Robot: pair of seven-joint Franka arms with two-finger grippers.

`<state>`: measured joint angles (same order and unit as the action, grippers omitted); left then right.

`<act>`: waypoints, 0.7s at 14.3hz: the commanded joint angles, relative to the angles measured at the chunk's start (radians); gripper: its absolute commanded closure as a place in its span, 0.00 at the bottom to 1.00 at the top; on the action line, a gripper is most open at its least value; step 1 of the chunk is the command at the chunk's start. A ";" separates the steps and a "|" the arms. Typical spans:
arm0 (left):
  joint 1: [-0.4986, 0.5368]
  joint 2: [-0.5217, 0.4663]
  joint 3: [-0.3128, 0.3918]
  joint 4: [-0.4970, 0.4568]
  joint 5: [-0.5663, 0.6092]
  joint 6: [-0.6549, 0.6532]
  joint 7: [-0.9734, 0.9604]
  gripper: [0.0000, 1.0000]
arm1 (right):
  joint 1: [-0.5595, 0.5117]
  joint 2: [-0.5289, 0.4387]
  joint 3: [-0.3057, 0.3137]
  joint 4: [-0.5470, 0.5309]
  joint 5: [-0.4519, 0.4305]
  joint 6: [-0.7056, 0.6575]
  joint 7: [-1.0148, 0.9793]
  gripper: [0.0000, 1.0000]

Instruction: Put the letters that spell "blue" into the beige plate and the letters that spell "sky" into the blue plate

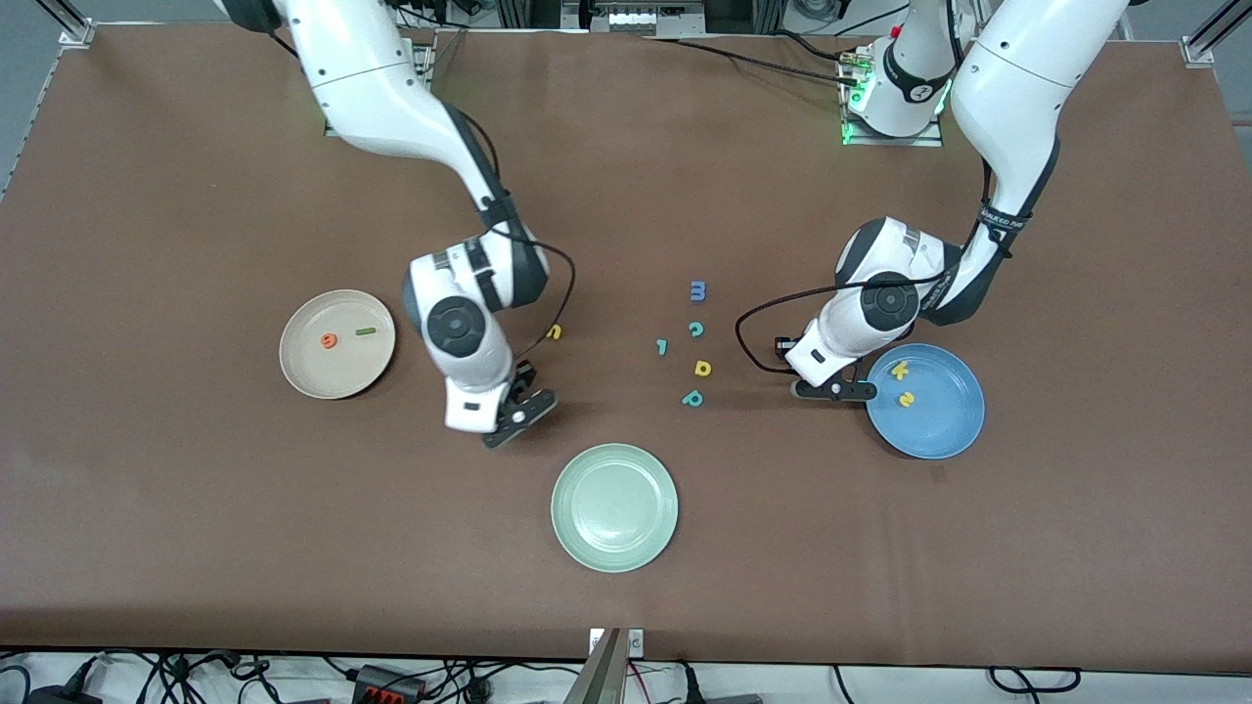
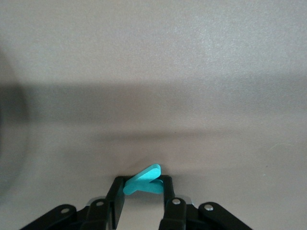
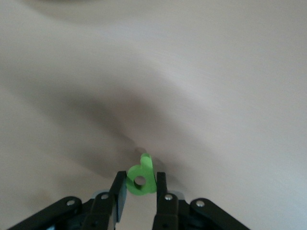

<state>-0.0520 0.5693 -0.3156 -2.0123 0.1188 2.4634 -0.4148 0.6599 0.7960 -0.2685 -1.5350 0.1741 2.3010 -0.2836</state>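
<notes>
My left gripper (image 1: 833, 389) is down at the table beside the blue plate (image 1: 939, 430), shut on the teal "y" (image 2: 144, 179), which spans the gap between its fingers (image 2: 142, 184). A yellow "k" (image 1: 900, 370) and a yellow "s" (image 1: 907, 399) lie in that plate. My right gripper (image 1: 523, 411) is low between the beige plate (image 1: 337, 379) and the pale green plate, shut on the green "b" (image 3: 140, 178). An orange "e" (image 1: 329, 340) and a dark green "l" (image 1: 365, 332) lie in the beige plate. The yellow "u" (image 1: 555, 332) lies on the table beside the right wrist.
A pale green plate (image 1: 614, 506) sits nearest the front camera. Mid-table lie a blue "m" (image 1: 697, 290), a teal "c" (image 1: 695, 330), a teal hooked piece (image 1: 662, 346), a yellow "d" (image 1: 702, 368) and a teal "p" (image 1: 693, 398).
</notes>
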 commanded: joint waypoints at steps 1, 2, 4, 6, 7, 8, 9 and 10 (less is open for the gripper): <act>0.004 0.009 -0.002 0.011 0.039 0.008 -0.019 0.79 | -0.086 -0.093 0.006 -0.059 0.002 -0.119 -0.005 0.82; 0.006 0.007 -0.002 0.011 0.039 0.006 -0.018 0.79 | -0.103 -0.116 -0.014 -0.062 0.002 -0.203 -0.005 0.82; 0.011 0.000 0.000 0.014 0.039 -0.001 -0.015 0.81 | -0.106 -0.164 -0.073 -0.091 -0.001 -0.326 -0.006 0.82; 0.014 -0.014 0.000 0.037 0.039 -0.033 -0.015 0.82 | -0.114 -0.230 -0.109 -0.184 -0.002 -0.347 -0.022 0.82; 0.014 -0.022 0.001 0.064 0.041 -0.087 -0.013 0.82 | -0.123 -0.260 -0.118 -0.256 -0.002 -0.330 -0.022 0.82; 0.017 -0.028 0.001 0.098 0.041 -0.150 -0.010 0.82 | -0.141 -0.274 -0.124 -0.311 -0.002 -0.304 -0.022 0.82; 0.020 -0.029 0.003 0.139 0.044 -0.222 0.002 0.82 | -0.166 -0.290 -0.127 -0.370 -0.002 -0.275 -0.022 0.82; 0.026 -0.028 0.003 0.177 0.073 -0.284 0.017 0.82 | -0.187 -0.293 -0.127 -0.404 -0.002 -0.256 -0.022 0.82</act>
<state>-0.0378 0.5605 -0.3123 -1.9039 0.1319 2.2999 -0.4093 0.5114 0.5604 -0.4049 -1.8059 0.1739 1.9831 -0.2931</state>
